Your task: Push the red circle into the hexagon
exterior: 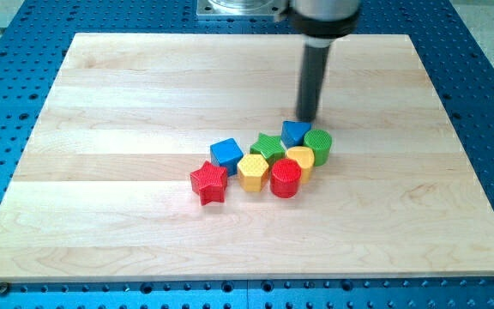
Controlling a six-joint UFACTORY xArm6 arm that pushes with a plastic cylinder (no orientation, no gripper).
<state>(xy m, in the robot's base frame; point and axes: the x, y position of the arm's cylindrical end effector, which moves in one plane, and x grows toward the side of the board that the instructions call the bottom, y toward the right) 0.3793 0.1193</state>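
The red circle [286,178] stands in a tight cluster near the board's middle. It touches the yellow hexagon [253,172] on its left. A second yellow block [301,158], shape unclear, sits just above the red circle. My tip [306,118] rests on the board just above the cluster, right by the blue block [294,132] and the green circle [318,144]. The tip is apart from the red circle, with other blocks between them.
A green star [268,146] and a blue cube [226,154] lie in the cluster's upper left. A red star [209,182] sits at its left end. The wooden board [101,215] lies on a blue perforated table [7,51].
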